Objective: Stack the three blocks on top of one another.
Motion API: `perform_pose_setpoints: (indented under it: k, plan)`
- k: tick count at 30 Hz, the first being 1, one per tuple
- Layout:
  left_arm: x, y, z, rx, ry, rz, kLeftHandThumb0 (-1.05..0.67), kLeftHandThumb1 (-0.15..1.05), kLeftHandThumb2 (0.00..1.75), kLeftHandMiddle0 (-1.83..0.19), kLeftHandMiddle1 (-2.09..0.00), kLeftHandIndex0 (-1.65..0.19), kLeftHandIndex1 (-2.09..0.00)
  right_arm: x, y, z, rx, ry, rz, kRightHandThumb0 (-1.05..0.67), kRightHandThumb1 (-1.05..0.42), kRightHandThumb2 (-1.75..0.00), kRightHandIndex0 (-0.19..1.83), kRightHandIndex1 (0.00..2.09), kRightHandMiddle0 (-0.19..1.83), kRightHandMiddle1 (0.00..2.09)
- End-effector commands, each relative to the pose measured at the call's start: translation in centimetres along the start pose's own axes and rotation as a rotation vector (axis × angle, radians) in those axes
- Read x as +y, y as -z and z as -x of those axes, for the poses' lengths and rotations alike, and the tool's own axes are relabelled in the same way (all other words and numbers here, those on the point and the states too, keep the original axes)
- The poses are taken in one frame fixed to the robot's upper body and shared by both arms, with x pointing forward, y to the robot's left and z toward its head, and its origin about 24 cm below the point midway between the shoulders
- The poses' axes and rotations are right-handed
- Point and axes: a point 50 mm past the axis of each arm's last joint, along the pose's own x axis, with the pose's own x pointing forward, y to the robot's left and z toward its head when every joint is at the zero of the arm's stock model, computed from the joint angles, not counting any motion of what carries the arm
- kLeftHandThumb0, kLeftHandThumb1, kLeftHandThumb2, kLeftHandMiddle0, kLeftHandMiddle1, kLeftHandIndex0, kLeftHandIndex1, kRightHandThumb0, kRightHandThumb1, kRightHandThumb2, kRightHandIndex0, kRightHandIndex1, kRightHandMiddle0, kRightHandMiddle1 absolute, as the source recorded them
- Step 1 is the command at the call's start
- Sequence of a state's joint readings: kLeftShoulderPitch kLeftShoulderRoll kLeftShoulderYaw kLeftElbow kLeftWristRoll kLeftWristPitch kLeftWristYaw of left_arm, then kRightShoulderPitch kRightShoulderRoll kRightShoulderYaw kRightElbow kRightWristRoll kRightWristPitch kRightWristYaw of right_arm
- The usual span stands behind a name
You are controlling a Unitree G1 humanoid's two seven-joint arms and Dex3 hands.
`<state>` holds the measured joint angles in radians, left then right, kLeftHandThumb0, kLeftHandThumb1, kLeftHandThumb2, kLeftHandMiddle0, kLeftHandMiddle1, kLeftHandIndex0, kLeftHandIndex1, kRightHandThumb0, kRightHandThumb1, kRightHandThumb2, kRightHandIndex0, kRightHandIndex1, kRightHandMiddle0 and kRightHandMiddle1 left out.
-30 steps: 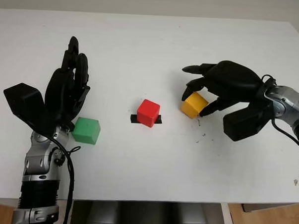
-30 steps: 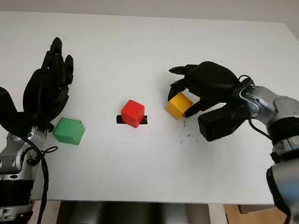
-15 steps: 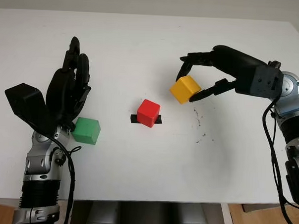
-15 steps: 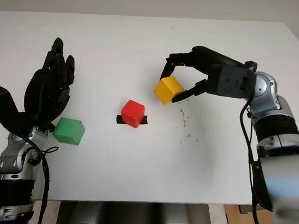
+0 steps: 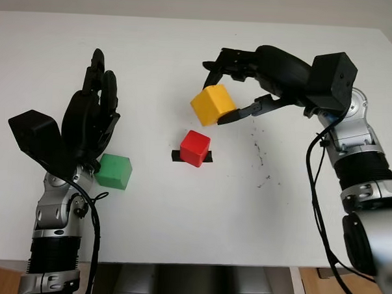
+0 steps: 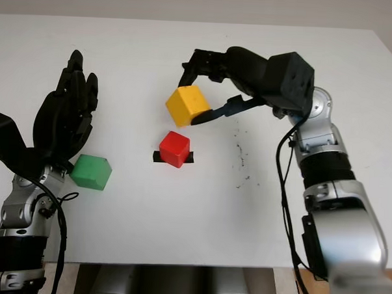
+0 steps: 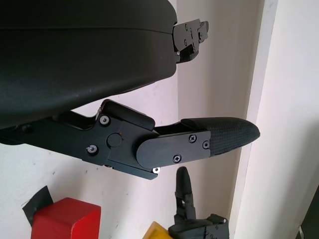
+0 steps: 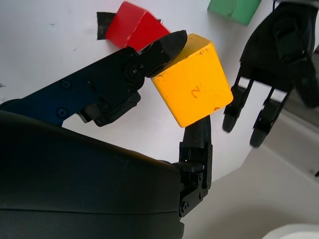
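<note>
The yellow block (image 5: pixel 213 104) was pinched in the right hand (image 5: pixel 264 68) and held in the air, clear of the white table (image 5: pixel 180 205). One black finger (image 8: pixel 164 47) was pressed against one face of the block, and the others were set against its opposite side. The block was carried tilted, slightly to the right of and beyond the red block (image 5: pixel 195 147) as seen from the head camera; the two were not touching. In the right wrist view a small mark could be seen on the yellow face.

The red block was seated on the table near its middle, over a short strip of black tape (image 5: pixel 207 156) whose ends showed on either side of it.

The green block (image 5: pixel 113 171) was placed on the table well to the left of the red one. The left hand (image 5: pixel 86 126) was held open and upright just beside it, with the fingers pointed away from the robot and nothing grasped. Whether the base of that hand touched the green block could not be told.

A few small dark specks (image 5: pixel 260 164) were scattered on the table to the right of the red block.
</note>
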<state>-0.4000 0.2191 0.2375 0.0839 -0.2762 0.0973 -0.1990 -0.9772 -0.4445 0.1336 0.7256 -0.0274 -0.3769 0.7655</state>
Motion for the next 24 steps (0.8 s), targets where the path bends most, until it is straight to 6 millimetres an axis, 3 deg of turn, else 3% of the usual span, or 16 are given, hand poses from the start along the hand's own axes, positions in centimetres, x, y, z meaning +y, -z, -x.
perform_pose_setpoints:
  k: [1,12,24]
  plan:
    - [0.0,-0.3,0.1,-0.016,0.002,-0.002,-0.77,1.05,0.56,0.19,0.0,0.19,0.0,-0.3,-1.2,-0.6,-0.022,-0.026,0.046,-0.41,-0.93,-0.05,0.24,0.02,0.37,1.66]
    - [-0.2,-0.3,0.5,-0.016,-0.016,-0.007,-0.77,1.05,0.56,0.19,0.0,0.19,0.0,-1.6,-3.9,-2.3,-0.059,-0.149,0.288,-0.34,-0.89,-0.05,0.3,0.06,0.49,1.42]
    - [-0.5,-0.1,0.3,-0.016,-0.022,0.02,-0.77,1.05,0.55,0.19,0.0,0.19,0.0,-3.4,-5.7,-3.4,-0.031,-0.223,0.464,-0.4,-0.91,-0.06,0.26,0.04,0.52,1.39]
